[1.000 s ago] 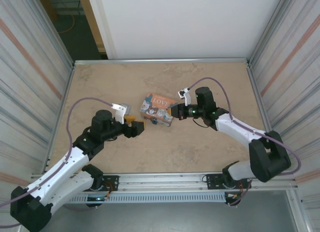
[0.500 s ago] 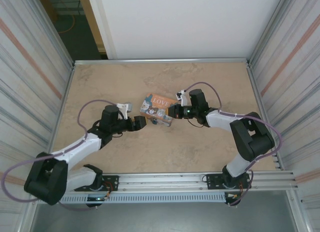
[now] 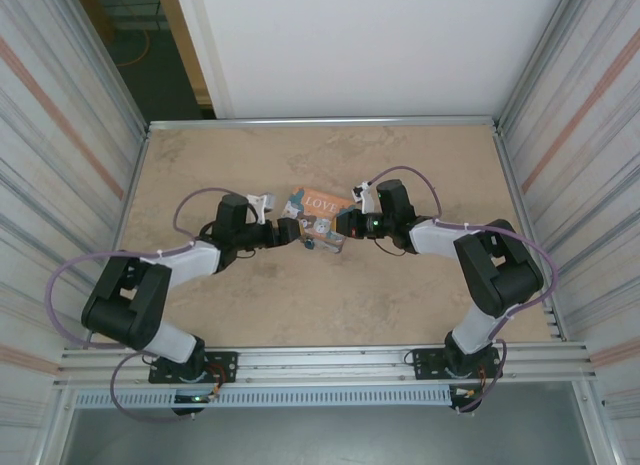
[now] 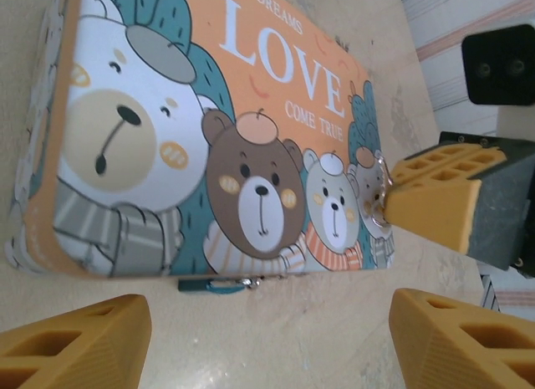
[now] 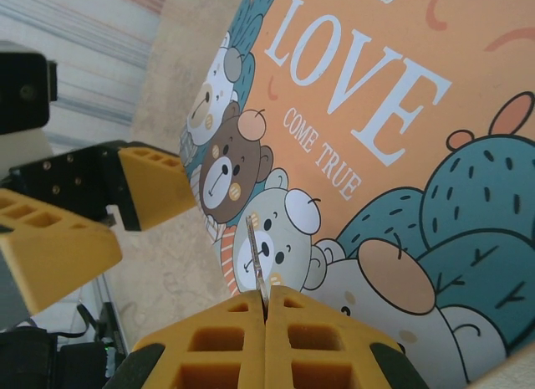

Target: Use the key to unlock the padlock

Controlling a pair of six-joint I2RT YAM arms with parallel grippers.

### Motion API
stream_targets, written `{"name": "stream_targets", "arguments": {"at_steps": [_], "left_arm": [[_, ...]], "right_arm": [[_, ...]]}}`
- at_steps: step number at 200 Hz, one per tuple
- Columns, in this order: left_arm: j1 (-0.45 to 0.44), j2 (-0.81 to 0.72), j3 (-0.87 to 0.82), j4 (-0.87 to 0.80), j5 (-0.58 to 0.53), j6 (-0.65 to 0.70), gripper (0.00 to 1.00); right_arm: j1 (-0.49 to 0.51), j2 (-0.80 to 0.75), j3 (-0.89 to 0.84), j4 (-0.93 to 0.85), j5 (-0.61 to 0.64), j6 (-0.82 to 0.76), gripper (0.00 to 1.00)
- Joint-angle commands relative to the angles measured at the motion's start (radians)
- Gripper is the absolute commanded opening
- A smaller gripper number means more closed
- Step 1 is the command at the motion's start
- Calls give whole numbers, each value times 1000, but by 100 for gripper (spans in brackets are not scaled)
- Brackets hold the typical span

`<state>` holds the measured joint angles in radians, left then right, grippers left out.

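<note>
Left gripper [image 4: 267, 345]: fingers [image 4: 75, 339] stand wide apart with nothing between them. It sits low over the worktop [image 4: 326, 318] and faces a long side wall of the LOVE tin [image 4: 276, 96].

The padlock [image 4: 209, 284] hangs on that wall. Its teal body is against the tin, just ahead of the gap between the fingers.

Right gripper [image 5: 266, 318]: fingers pressed together, clamped on the key [image 5: 253, 253]. The thin silvery blade sticks out over the printed lid by the small grey bear. I cannot tell whether the tip touches the lid.

From overhead, the two grippers close on the tin from opposite ends, with the padlock on its near side between them.
</note>
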<state>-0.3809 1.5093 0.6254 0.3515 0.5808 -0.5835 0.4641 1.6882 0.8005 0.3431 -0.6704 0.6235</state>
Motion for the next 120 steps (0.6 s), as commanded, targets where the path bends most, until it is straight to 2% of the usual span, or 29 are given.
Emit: {"name": "stream_targets", "arguments": {"at_steps": [1, 71, 120], "left_arm": [[10, 46, 55, 40, 46, 17, 75], [20, 171, 162, 54, 80, 34, 74], [19, 124, 113, 33, 46, 89, 72]], "right_arm": [[-8, 28, 17, -29, 18, -1, 0], [-7, 32, 22, -35, 27, 4, 0], [-6, 30, 26, -39, 31, 8, 0]]}}
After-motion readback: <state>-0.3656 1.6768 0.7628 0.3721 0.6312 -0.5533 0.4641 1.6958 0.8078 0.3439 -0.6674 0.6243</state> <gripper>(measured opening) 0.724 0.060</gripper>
